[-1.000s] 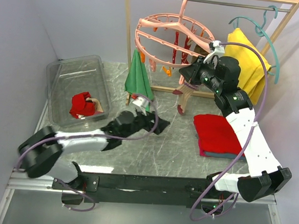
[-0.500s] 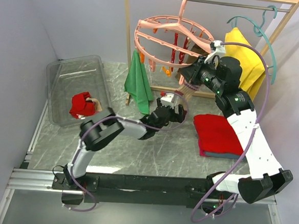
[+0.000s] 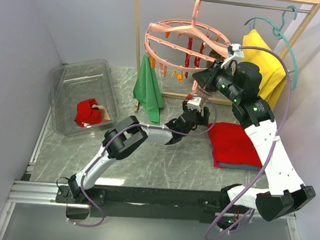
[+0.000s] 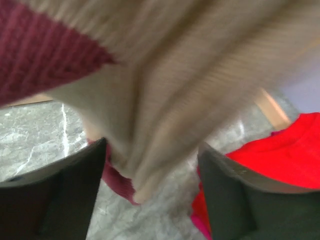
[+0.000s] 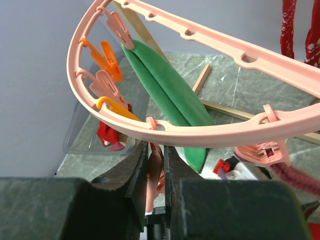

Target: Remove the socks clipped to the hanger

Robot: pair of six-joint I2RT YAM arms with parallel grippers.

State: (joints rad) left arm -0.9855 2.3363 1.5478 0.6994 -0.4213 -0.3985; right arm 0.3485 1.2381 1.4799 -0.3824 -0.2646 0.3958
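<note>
The salmon-pink hanger [image 3: 179, 39] hangs from the metal rail, with red socks [image 3: 189, 48] clipped under it. My right gripper [image 3: 203, 82] is at its near rim, shut on a pink clip peg [image 5: 156, 172] just below the ring [image 5: 210, 131]. A tan sock with a dark red cuff [image 4: 165, 75] hangs under the next peg. My left gripper [image 3: 200, 113] is open below it. The sock's lower end hangs between the left fingers [image 4: 55, 200] without being pinched.
A clear bin [image 3: 69, 80] at the left holds red socks [image 3: 89, 112]. A green cloth [image 3: 148, 86] hangs from the pink hanger. A folded red cloth [image 3: 232, 144] lies at the right. A yellow cloth [image 3: 263, 61] hangs on a teal hanger.
My left arm has swung from the table's middle to the right and down to the hanging tan sock. My right gripper stays shut on the peg.
</note>
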